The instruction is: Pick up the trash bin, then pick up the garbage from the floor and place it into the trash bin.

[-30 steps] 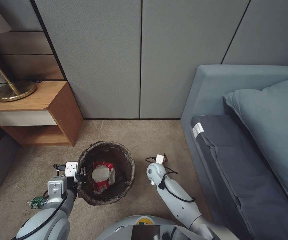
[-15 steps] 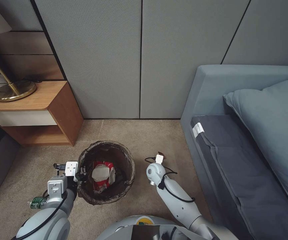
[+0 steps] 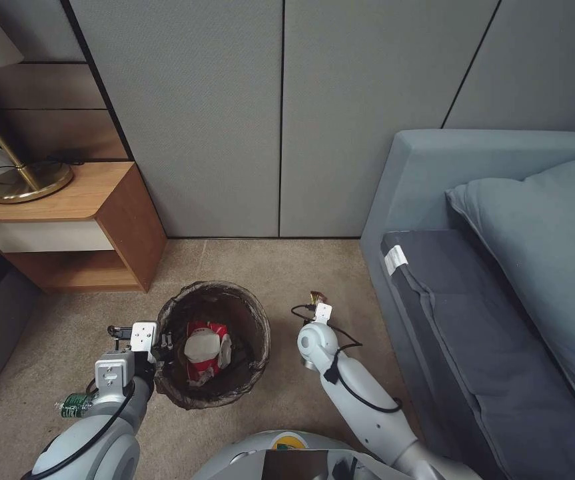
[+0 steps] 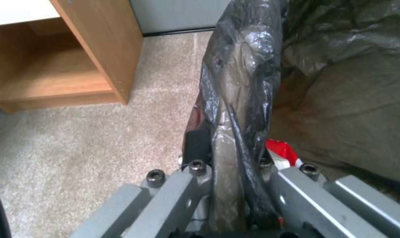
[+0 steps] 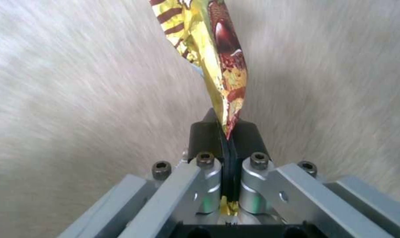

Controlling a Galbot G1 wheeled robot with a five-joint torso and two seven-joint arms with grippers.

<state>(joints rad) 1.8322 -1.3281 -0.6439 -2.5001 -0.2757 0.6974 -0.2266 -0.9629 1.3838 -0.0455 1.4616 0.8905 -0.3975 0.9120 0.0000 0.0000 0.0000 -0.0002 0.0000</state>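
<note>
The trash bin [image 3: 212, 343], round with a dark bag liner, is held up above the carpet with red-and-white packets [image 3: 204, 350] inside. My left gripper [image 3: 162, 347] is shut on its near-left rim; in the left wrist view the lined rim [image 4: 239, 99] is pinched between the fingers [image 4: 195, 145]. To the right of the bin, my right gripper [image 3: 315, 301] is shut on a yellow-and-brown foil wrapper [image 5: 213, 56], part of the garbage, which also shows as a small gold tip [image 3: 315, 296] above the carpet. A green-labelled bottle [image 3: 74, 404] lies on the floor by my left arm.
A wooden side table [image 3: 94, 227] with a brass lamp base [image 3: 27, 181] stands at the left against the grey wall. A blue-grey sofa [image 3: 500, 320] takes up the right. Open beige carpet [image 3: 280, 267] lies between them.
My right arm has moved up, with the wrapper held in its gripper. The left gripper and the bin have stayed in place.
</note>
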